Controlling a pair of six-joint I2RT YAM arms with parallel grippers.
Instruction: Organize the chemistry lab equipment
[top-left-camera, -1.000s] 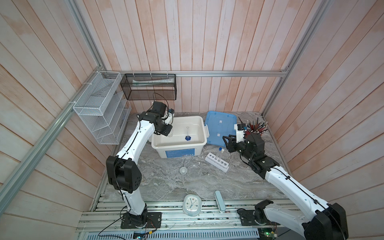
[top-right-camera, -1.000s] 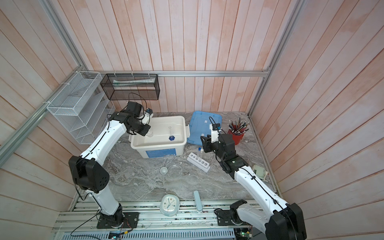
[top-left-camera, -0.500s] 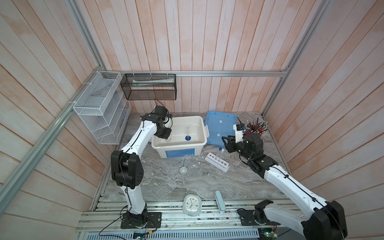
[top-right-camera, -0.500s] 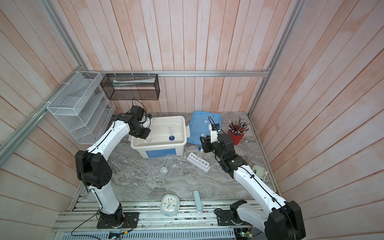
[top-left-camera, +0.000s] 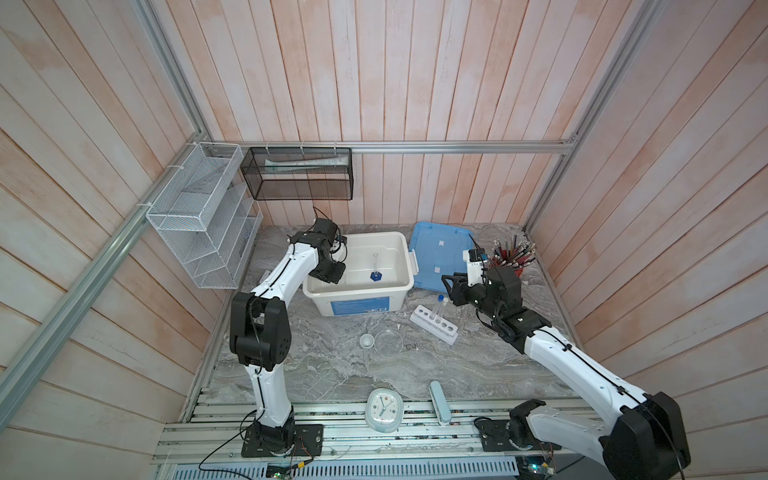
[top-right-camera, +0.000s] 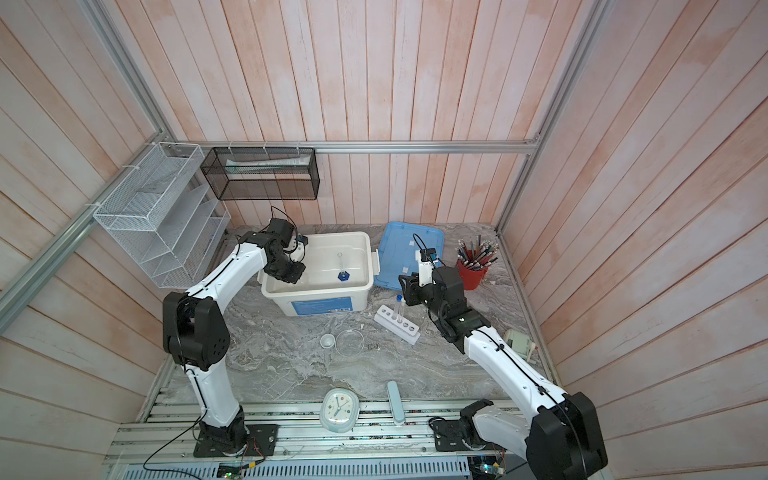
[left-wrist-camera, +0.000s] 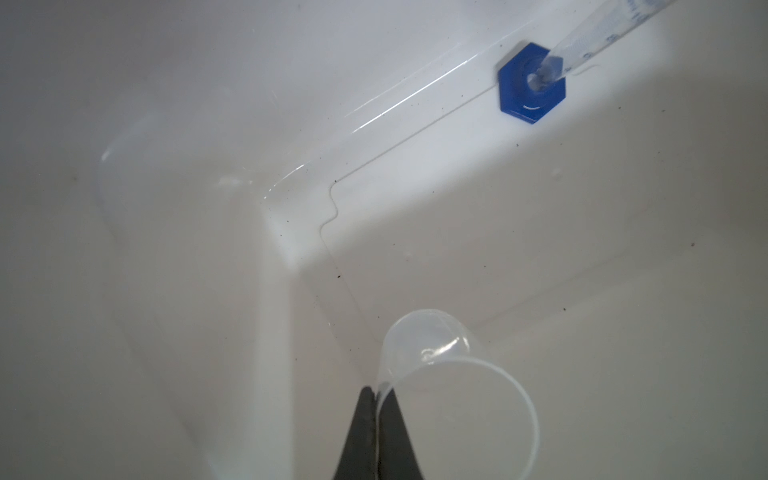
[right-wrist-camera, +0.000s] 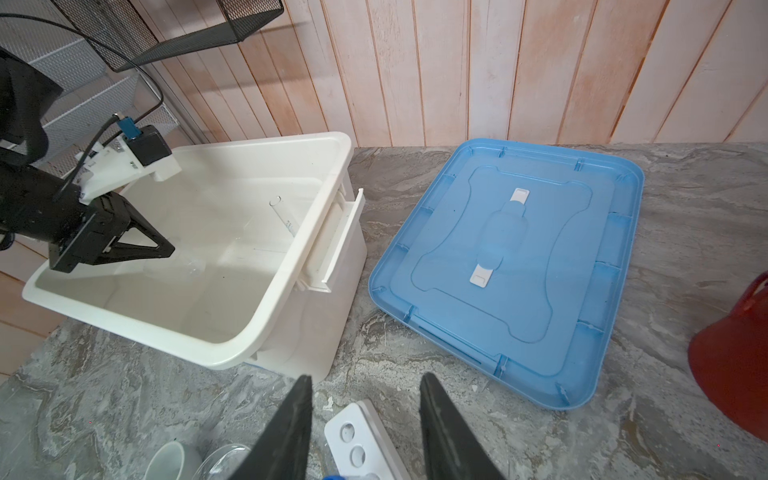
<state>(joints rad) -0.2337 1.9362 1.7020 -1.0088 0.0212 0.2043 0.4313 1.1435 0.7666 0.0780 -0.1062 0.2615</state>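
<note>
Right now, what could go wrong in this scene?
The left end effector pinches the beaker only by its thin rim, so it may slip. The tall cylinder stands in the same bin; a swinging beaker might topple it. The right end effector hangs open by the rack, and lowering carelessly could knock its upright tube.

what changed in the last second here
The left gripper dropped lower into the white bin, and its elbow swung with it; its jaws are shut on the rim of the clear beaker. The right gripper sank slightly; the rack, petri dish, small white dish and blue-based vessel stayed put.
</note>
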